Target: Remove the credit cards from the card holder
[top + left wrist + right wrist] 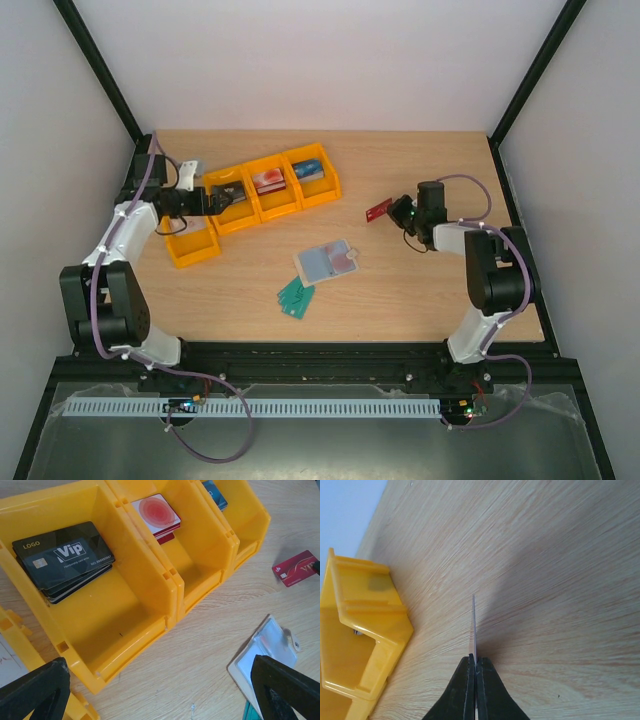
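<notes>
Right gripper [475, 664], pinching credit card [296, 568] (dark red)

Bins [145, 572]: solid yellow.
Stacked cards [62, 560]: black, white "Vip" lettering.
Top card [156, 512] in the adjacent bin: white with red concentric circles.
Dark red card [296, 568]: pale markings.
Card holder [327, 262]: pale blue-grey with a pinkish patch.
Loose cards [296, 296]: teal green.
Table [420, 290]: light wood grain.
</notes>
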You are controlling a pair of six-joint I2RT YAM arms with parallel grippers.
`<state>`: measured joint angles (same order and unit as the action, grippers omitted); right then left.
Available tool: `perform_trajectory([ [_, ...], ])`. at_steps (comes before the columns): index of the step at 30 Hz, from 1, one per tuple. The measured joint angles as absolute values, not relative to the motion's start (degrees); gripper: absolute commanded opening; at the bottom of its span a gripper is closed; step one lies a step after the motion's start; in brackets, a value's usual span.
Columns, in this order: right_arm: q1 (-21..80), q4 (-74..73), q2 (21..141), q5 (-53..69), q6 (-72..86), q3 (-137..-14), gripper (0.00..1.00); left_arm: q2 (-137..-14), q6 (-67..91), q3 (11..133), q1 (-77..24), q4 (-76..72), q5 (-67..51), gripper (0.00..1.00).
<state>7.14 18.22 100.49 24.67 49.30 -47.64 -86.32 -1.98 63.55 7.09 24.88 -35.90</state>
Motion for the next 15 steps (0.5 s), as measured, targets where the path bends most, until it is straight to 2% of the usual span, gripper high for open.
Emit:
perform_trajectory([
  [15, 7.3, 17.1, 100.0, 24.6, 50.6, -50.0, 0.02, -88.5, -3.6, 64.3, 7.0, 26.7, -36.7, 0.99],
])
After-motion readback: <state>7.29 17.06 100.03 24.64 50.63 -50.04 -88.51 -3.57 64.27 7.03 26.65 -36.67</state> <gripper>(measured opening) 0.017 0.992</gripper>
